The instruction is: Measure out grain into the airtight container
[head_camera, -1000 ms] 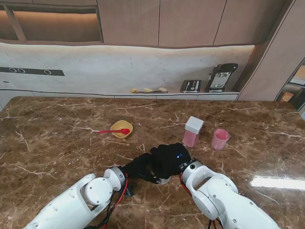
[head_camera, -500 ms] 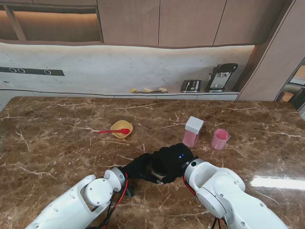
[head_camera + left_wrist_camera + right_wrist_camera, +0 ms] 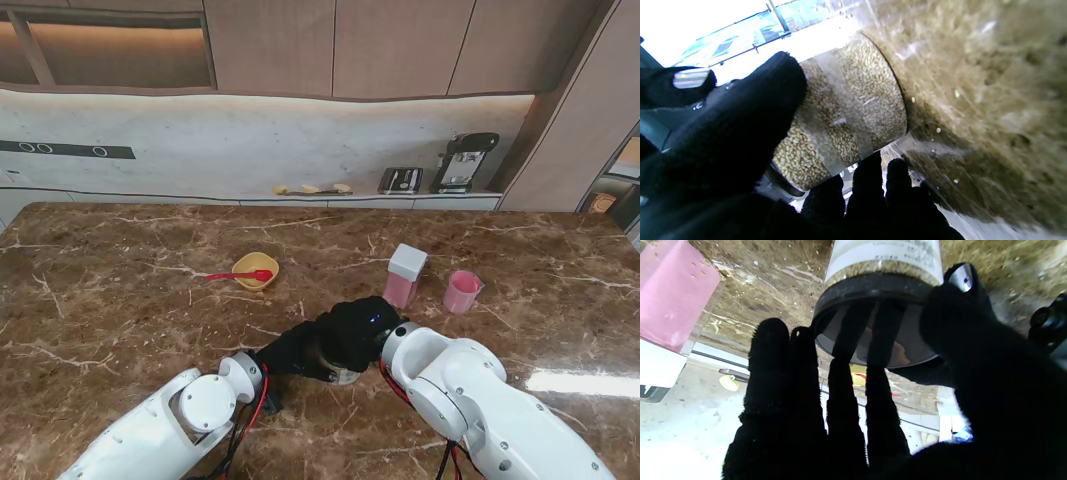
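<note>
Both black-gloved hands meet on a clear jar of grain (image 3: 846,110) near the front-centre of the brown marble counter (image 3: 120,300). The left hand (image 3: 290,352) wraps the jar's body, thumb and fingers on opposite sides; the right hand (image 3: 358,322) clasps the dark lid (image 3: 873,290), thumb against its rim and fingers across its face. At about one o'clock from the jar stand the white-lidded pink airtight container (image 3: 404,276) and, to its right, a pink measuring cup (image 3: 461,291); a yellow bowl with a red spoon (image 3: 254,271) sits at eleven o'clock.

The risk, by the look of it, is the lid sticking — a hard twist could turn the whole jar in the left hand's hold, or tip it and scatter grain once the seal breaks.

Against the picture a second ago, the right hand has rolled up and over the jar, its forearm swung a little outward — the jar itself has barely shifted
</note>
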Controlling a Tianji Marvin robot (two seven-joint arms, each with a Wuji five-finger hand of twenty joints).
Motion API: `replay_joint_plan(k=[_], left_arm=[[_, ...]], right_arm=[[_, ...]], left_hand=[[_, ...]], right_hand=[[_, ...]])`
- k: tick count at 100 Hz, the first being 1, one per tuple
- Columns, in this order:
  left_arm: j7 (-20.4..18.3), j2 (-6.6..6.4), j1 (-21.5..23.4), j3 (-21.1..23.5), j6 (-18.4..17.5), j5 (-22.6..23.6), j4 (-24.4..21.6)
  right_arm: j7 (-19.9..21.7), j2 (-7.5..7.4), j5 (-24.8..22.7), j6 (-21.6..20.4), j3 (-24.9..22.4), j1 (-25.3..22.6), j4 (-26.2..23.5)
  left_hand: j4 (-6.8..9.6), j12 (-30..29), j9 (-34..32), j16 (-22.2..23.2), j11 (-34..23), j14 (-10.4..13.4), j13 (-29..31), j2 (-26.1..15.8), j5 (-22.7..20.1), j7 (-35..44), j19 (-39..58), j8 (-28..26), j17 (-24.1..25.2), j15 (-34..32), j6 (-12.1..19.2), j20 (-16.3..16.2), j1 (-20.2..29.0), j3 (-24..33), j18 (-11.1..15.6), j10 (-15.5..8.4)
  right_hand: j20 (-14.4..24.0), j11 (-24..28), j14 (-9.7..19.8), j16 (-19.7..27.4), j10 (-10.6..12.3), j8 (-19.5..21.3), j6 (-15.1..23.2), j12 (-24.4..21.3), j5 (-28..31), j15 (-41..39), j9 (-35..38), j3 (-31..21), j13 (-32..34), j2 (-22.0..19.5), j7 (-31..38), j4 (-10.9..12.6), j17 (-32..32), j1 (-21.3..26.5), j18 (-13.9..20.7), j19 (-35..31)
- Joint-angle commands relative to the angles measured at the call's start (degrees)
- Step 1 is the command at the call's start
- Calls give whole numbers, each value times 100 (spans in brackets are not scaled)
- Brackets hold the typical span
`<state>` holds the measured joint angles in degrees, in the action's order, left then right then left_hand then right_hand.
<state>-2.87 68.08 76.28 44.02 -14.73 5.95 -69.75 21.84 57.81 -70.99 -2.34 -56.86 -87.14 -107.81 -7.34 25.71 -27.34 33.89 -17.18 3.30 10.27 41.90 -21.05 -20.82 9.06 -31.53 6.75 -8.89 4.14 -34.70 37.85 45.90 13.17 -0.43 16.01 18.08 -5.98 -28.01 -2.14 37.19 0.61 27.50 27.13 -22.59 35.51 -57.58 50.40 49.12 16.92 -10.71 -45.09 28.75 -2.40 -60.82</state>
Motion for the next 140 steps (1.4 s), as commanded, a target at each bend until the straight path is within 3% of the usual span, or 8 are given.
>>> replay_joint_plan(k=[1,21,57,85,97,111,132,140], left_arm=[[-49,29,113,-71,53,-15,253],[-26,131,88,-123,-91,-355,436],[78,165,89,-110,-141,-336,505],[99,170,81,-105,-184,-329,537],[108,167,87,-92,-183,-316,534],[109,163,92,-78,-178,-306,527],[88,158,85,-84,-180,-308,532],[82,154,82,-86,-185,-301,532]], right_arm=[[-1,8,50,66,30,-88,162],[-130,20,117,174,59,-121,227],[-686,72,177,493,192,-130,433],[-1157,94,-340,511,83,-292,323],[-1084,86,-659,413,-106,-424,86],[-618,65,-594,109,-281,-462,-140],[217,8,-282,-117,-236,-274,-195],[222,2,-219,-61,-110,-163,-74]], left_hand=[[100,-205,-458,-202,-88,-652,370,-397,194,5226,806,211,-278,-335,268,-150,342,572,-1829,-584],[111,-633,-633,-411,-68,-453,350,-218,839,4930,872,444,-292,-195,294,-99,361,670,-1718,-715],[78,-362,-774,-310,-481,-563,423,-242,676,5113,868,395,-284,-300,301,-102,314,637,-1738,-661],[73,-301,-744,-273,-428,-603,423,-259,649,5138,883,374,-278,-309,297,-124,284,599,-1770,-639],[72,-289,-739,-266,-415,-615,426,-278,638,5147,883,365,-277,-308,289,-128,272,587,-1776,-627],[72,-280,-738,-263,-405,-609,428,-290,644,5140,887,363,-277,-304,292,-134,262,565,-1779,-638],[76,-264,-738,-257,-407,-611,441,-304,631,5153,914,347,-281,-304,271,-155,259,544,-1785,-647],[78,-257,-744,-253,-412,-611,452,-305,633,5156,926,341,-281,-308,275,-163,256,536,-1788,-658]], right_hand=[[-89,738,534,-295,208,413,264,349,505,-557,487,-682,511,-195,795,225,-254,301,404,-272],[-155,818,535,-325,192,474,143,387,567,-629,648,-639,777,-276,867,200,-510,130,468,-410],[-229,858,525,-385,-8,262,-171,187,655,-895,1181,-208,1697,-859,823,172,-1284,-953,534,-1146],[-547,383,207,-200,84,-267,-158,-191,23,-365,651,2019,939,-2492,364,607,-596,-2093,172,-776],[-145,61,226,105,183,-252,-66,-248,-174,281,75,1948,-280,-2359,132,696,613,-2192,-242,255],[105,-107,234,293,197,-265,-161,-264,-284,455,-284,2038,-927,-1484,-103,738,1163,-901,-235,629],[180,-345,93,518,121,-461,-156,-425,-505,675,-613,2128,-1147,-1075,-500,683,1245,245,-260,851],[116,-198,128,462,83,-397,-81,-395,-327,466,-463,148,-803,-340,-275,333,949,76,-163,638]])
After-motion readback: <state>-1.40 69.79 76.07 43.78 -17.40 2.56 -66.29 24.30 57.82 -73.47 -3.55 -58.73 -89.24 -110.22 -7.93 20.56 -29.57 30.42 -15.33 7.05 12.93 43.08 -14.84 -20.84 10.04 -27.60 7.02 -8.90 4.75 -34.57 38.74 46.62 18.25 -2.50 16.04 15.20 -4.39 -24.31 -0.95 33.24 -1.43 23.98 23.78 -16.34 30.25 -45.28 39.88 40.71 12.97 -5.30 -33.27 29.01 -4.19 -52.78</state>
